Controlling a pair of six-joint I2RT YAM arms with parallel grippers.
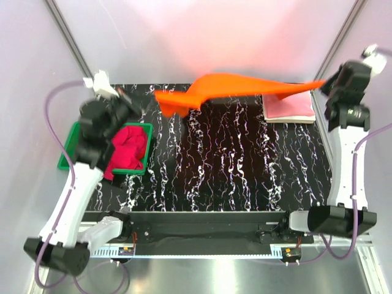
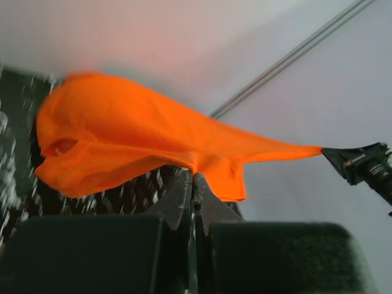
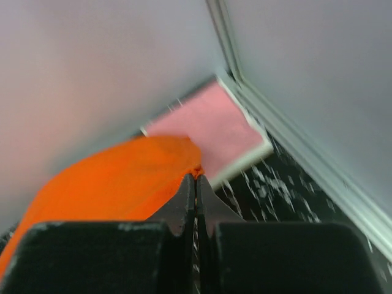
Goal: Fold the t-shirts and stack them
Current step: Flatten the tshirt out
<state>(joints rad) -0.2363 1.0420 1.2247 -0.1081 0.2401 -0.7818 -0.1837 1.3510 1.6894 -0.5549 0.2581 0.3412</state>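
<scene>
Left hand [image 2: 194, 176] and right hand [image 3: 196, 178] hold one orange t-shirt [image 1: 233, 86] aloft.

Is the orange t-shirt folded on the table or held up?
Held up, not folded: the orange t-shirt hangs stretched between the left gripper and right gripper.

The orange t-shirt [image 1: 239, 89] is plain bright orange with no print. The pink t-shirt [image 1: 288, 104] is pale pink, with cream-white cloth [image 3: 248, 158] edging it below. A crimson-magenta t-shirt [image 1: 128, 147] fills the green bin [image 1: 66, 150]. The bench [image 1: 233, 165] is black with white marble veining. The left gripper [image 2: 194, 180] and right gripper [image 3: 196, 180] are black.
</scene>
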